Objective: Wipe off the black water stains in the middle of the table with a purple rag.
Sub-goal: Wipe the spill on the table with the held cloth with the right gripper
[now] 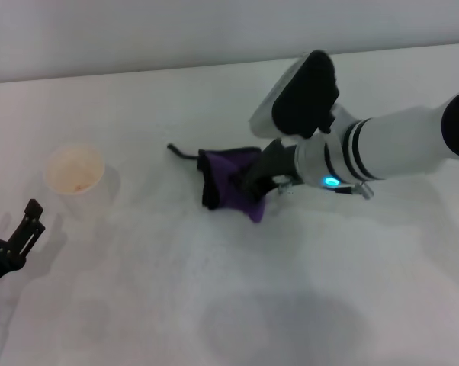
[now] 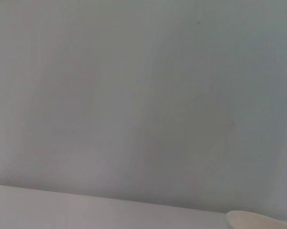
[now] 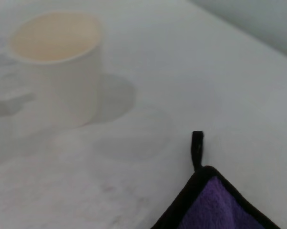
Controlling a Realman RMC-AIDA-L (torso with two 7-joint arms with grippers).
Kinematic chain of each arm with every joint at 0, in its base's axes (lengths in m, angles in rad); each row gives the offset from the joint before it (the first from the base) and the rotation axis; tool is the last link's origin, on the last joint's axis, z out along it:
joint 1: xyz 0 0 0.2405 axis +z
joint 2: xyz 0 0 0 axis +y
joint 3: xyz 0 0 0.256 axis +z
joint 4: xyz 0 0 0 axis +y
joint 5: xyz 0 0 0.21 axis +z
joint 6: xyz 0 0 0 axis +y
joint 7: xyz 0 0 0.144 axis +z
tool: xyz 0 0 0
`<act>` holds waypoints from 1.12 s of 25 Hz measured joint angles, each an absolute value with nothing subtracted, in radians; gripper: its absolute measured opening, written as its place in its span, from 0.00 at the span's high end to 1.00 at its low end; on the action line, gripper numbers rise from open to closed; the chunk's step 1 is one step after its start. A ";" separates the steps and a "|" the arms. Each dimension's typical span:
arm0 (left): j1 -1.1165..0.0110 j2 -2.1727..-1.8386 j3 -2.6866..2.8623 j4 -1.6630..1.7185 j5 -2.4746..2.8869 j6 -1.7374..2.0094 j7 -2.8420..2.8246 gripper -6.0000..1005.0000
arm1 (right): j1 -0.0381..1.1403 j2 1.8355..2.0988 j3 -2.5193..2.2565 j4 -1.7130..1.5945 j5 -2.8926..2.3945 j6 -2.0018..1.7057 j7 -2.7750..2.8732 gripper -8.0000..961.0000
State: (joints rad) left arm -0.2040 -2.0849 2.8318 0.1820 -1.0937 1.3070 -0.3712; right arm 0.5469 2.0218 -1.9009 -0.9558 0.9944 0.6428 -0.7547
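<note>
One soft, dark purple rag (image 1: pixel 231 185) bunches under my right gripper (image 1: pixel 261 181), jaws clamped on its edge nearest the arm.

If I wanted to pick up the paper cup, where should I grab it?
Grab the paper cup around its side wall, coming from the front edge of the table. It stands upright with its mouth open, and its round wall probably fits between two fingers.
</note>
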 joint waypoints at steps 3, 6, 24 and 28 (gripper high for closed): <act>-0.203 -2.085 2.832 0.181 -1.094 1.307 -0.371 0.12 | 0.549 2.022 -1.899 -0.939 0.996 0.627 -0.755 0.92; -0.203 -2.085 2.832 0.180 -1.094 1.307 -0.371 0.12 | 0.556 2.024 -1.918 -0.933 1.003 0.656 -0.755 0.92; -0.206 -2.085 2.832 0.188 -1.094 1.313 -0.368 0.12 | 0.573 2.020 -1.957 -1.002 1.029 0.892 -0.776 0.93; -0.203 -2.085 2.832 0.188 -1.094 1.314 -0.367 0.12 | 0.543 2.017 -1.865 -0.996 0.946 0.861 -0.777 0.93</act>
State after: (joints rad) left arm -0.2027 -2.0847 2.8317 0.1883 -1.0937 1.3145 -0.3672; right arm 0.5430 2.0171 -1.8646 -0.9958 0.9456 0.8610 -0.7767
